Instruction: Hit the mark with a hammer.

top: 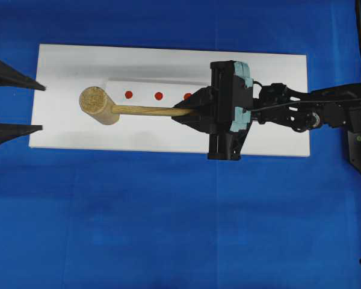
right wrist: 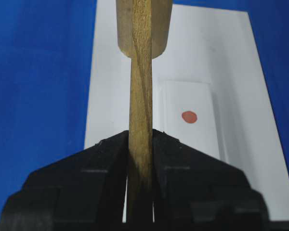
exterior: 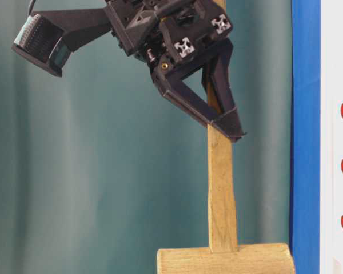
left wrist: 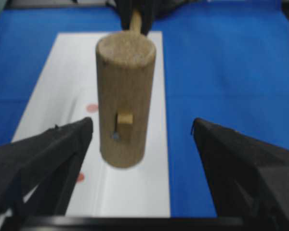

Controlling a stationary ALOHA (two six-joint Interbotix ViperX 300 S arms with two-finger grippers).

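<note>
A blue bench (top: 168, 229) fills the floor of the scene, and on it lies a long white board (top: 277, 78) with a paler raised strip (top: 144, 84) set along its middle. Three red dots (top: 158, 95) sit in a row on that strip; the one nearest the right arm is half hidden behind the black fingers.

The right arm reaches in from the right side of the overhead view, and its hand (top: 192, 111) is clamped tight partway along the hammer's handle (top: 150, 111), the two fingers pressing the wood from either side. The hammer (top: 99, 105) is held out over the board, handle running roughly along the board's length, its thick cylindrical head over the left part of the board, just left of the row of dots. From the side view the head hangs at the lower end of the handle.

The left hand (top: 15, 102) sits at the left edge, fingers spread wide with nothing between them, facing the hammer head and apart from it.
</note>
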